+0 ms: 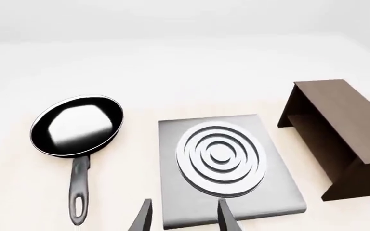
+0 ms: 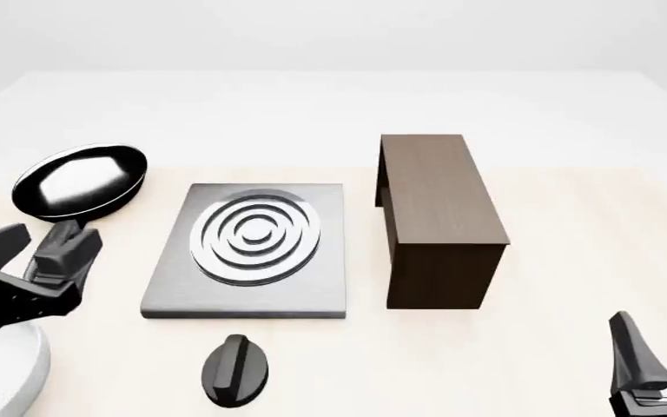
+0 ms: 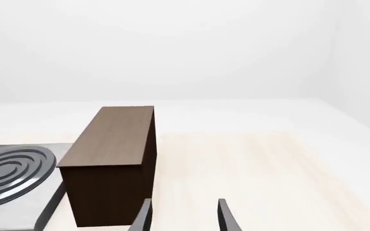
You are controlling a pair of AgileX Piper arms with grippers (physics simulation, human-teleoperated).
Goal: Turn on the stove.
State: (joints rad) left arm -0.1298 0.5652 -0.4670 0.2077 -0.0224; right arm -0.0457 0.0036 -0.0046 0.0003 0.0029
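Note:
The stove is a flat grey square plate (image 2: 316,287) with a round ringed burner (image 2: 254,234), lying mid-table. Its black oval knob (image 2: 235,369) sits apart on the table, just in front of the plate's near edge. My left gripper (image 2: 38,243) hovers open to the left of the plate, near the pan's handle, with nothing between its fingers. In the left wrist view the plate (image 1: 281,192) and burner (image 1: 220,159) lie ahead of the open left gripper (image 1: 183,215); the knob is out of that view. My right gripper (image 2: 666,347) is open at the near right corner, far from the knob.
A black frying pan (image 2: 79,180) lies left of the stove, handle toward me. A tall dark brown wooden box (image 2: 438,217) stands right of the plate, also seen as box (image 3: 111,159) ahead of the right gripper (image 3: 183,215). A white rounded object (image 2: 3,373) sits at the near left.

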